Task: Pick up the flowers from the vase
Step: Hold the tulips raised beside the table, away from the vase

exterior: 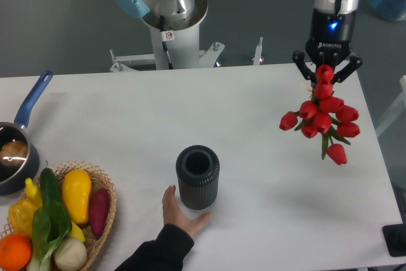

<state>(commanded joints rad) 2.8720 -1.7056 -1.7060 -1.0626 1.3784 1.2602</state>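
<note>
The flowers [324, 119], a bunch of red tulips with green leaves, hang in the air over the table's right side. My gripper [325, 75] is shut on the top of the bunch and holds it well clear of the table. The vase [198, 177], a dark grey ribbed cylinder with an empty round mouth, stands upright at the table's front middle, far left of and below the gripper. The stems are mostly hidden behind the blooms.
A person's hand [177, 213] rests against the vase's base from the front. A wicker basket [101, 185] with vegetables and fruit sits front left. A dark pot with a blue handle [33, 97] is at the left edge. The robot base [170, 23] stands behind the table.
</note>
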